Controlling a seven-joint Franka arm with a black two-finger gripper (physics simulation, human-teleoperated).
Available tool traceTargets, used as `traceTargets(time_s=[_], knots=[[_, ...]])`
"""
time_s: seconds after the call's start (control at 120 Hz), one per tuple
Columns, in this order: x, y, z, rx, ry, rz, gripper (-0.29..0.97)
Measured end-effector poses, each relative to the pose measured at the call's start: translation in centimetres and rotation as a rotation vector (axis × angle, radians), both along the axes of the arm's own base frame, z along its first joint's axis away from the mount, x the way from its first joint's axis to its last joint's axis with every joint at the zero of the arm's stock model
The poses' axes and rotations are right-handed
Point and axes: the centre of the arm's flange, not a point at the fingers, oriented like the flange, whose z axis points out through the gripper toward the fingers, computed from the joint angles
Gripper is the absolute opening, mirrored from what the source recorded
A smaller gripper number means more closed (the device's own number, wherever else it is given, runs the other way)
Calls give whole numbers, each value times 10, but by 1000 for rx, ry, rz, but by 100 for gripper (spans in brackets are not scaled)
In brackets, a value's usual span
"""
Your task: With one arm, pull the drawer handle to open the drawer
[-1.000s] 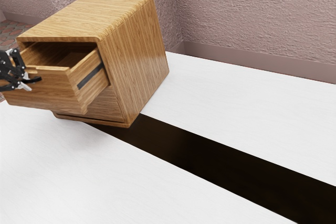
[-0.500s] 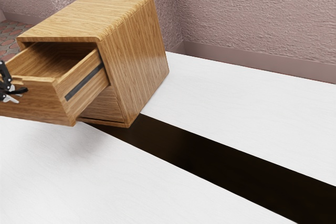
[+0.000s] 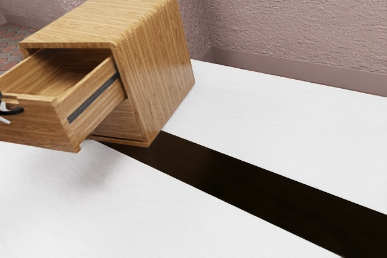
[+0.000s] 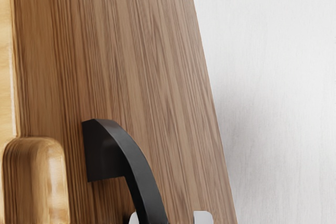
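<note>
At the exterior view's left edge a sliver of the one black gripper shows, close against the front of the one light-brown wooden drawer; so little of it is in view that I cannot tell how far open it is, or whether it has hold of anything; the drawer stands pulled well out of the one box-shaped wooden cabinet, its inside open to view, with one dark rail running along its side; in the wrist view the one curved black drawer handle stands off the drawer front, just under the hand; the cabinet rests on the white table; further right, one dark gap divides the tabletop into two white slabs, its left end meeting the cabinet's base; one pink textured wall rises behind.
</note>
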Motion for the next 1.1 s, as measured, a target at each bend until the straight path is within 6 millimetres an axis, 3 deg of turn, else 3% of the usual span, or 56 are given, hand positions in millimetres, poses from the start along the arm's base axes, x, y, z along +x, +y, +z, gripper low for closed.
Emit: traceTargets(time_s=[0.175, 0.4, 0.675, 0.808, 0.875, 0.933, 0.992, 1.033, 1.067, 1.1], knots=[[-1, 0, -1, -1, 11, 0, -8], [-2, 1, -3, 1, 27, 5, 10], [-7, 5, 5, 4, 20, 17, 15], [-12, 8, 26, 17, -8, 25, 19], [-21, 12, 49, 27, -36, 37, 20], [-23, 9, 82, 60, -39, 50, 21], [14, -22, 131, 171, 72, 96, 22], [60, -58, 162, 222, 167, 141, 28], [99, -90, 168, 224, 235, 156, 34], [134, -123, 156, 205, 308, 152, 39]])
